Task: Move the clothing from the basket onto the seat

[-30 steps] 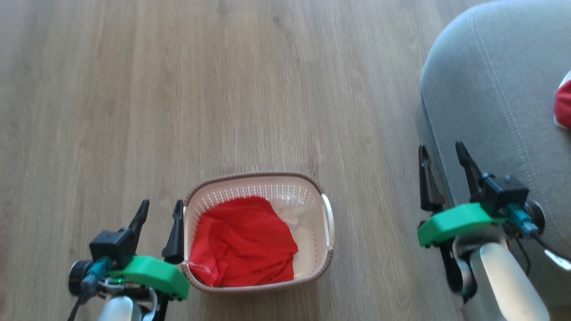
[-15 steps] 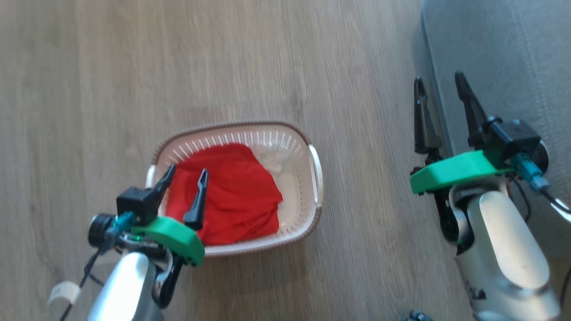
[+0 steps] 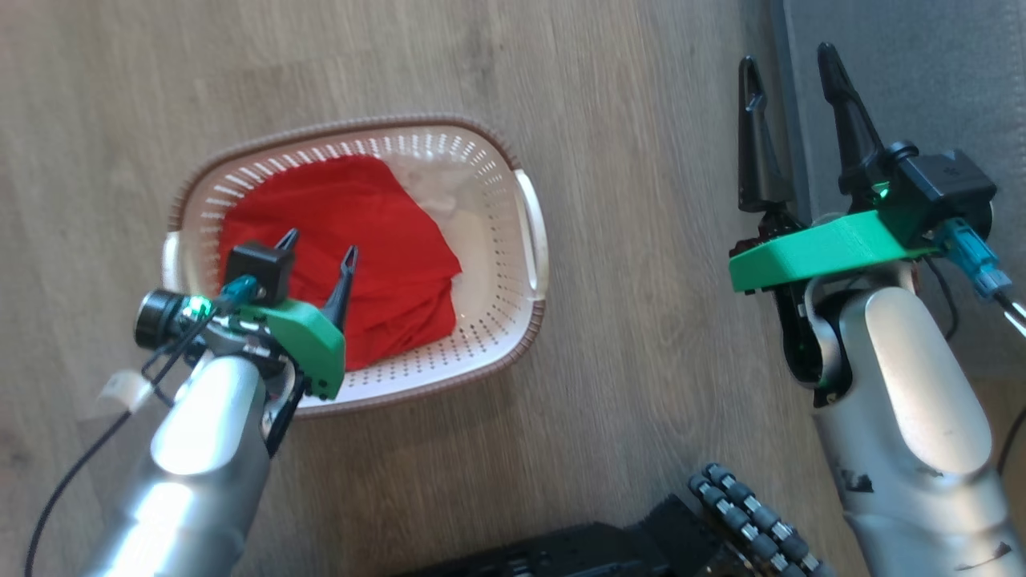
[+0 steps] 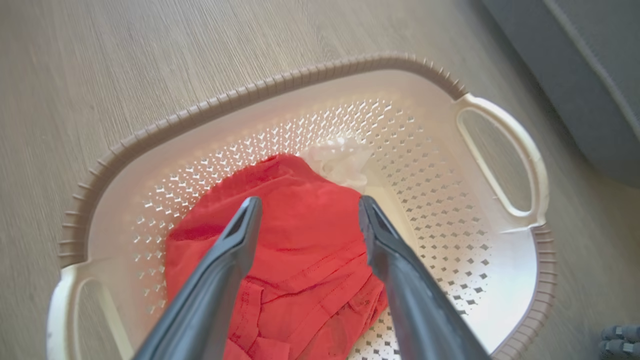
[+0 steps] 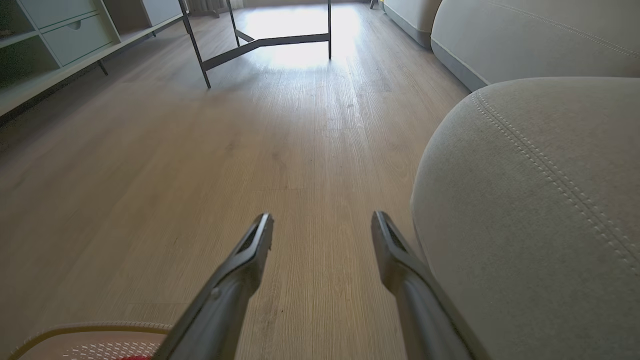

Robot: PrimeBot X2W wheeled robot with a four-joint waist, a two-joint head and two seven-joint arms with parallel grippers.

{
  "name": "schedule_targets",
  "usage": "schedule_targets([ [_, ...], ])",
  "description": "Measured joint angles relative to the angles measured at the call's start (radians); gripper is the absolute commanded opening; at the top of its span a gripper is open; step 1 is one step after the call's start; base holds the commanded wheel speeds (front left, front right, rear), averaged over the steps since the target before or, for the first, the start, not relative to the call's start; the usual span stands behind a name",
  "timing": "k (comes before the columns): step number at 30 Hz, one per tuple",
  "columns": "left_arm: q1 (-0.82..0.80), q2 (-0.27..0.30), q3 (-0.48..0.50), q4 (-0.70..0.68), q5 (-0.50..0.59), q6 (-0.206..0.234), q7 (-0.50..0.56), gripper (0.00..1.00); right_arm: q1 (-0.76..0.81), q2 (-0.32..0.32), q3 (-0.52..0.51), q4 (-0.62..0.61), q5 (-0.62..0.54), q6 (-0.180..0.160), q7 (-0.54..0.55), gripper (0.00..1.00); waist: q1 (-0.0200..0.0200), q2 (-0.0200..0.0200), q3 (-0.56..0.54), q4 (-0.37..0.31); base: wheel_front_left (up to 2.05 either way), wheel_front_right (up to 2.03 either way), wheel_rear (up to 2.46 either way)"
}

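The cream basket with its brown rim stands on the wooden floor. Red clothing lies crumpled inside it, with a white patch at the far side. My left gripper hangs open just over the red clothing, fingers apart and nothing between them. My right gripper is open in the air beside the grey seat, away from the basket. In the right wrist view the open right gripper points along the floor, with the seat at its right.
My dark wheeled base shows at the bottom edge. Far off stand a metal-legged table frame, a low shelf unit at the left and another sofa part. Bare floor separates basket and seat.
The head camera has tilted down, so the whole scene shifted. My left gripper has gone from beside the basket's left side to over the red clothing inside it. The right gripper stays open.
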Motion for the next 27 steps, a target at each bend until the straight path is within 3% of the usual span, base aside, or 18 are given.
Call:
schedule_targets([
  [3, -0.065, 0.001, -0.033, 0.085, 0.041, 0.002, 0.0, 1.0, -0.009, 0.001, 0.006, -0.004, 0.011, 0.0, 0.0, 1.0, 0.0, 0.0, 0.035, -0.018, 0.0, 0.0, 0.0],
  [11, -0.235, 0.015, -0.123, 0.282, 0.161, 0.085, 0.06, 1.0, -0.026, 0.003, 0.016, -0.015, 0.038, 0.0, 0.0, 1.0, -0.0002, 0.0, 0.11, -0.051, 0.0, 0.0, 0.0],
  [17, -0.317, 0.032, -0.217, 0.393, 0.256, 0.122, 0.143, 1.0, -0.05, 0.003, 0.026, -0.015, 0.053, 0.0, 0.0, 1.0, -0.0001, 0.0, 0.15, -0.063, 0.0, 0.0, 0.0],
  [27, -0.347, 0.031, -0.28, 0.441, 0.301, 0.128, 0.195, 1.0, -0.051, 0.003, 0.041, -0.016, 0.081, 0.0, 0.0, 1.0, -0.0002, 0.0, 0.166, -0.067, 0.0, 0.0, 0.0],
])
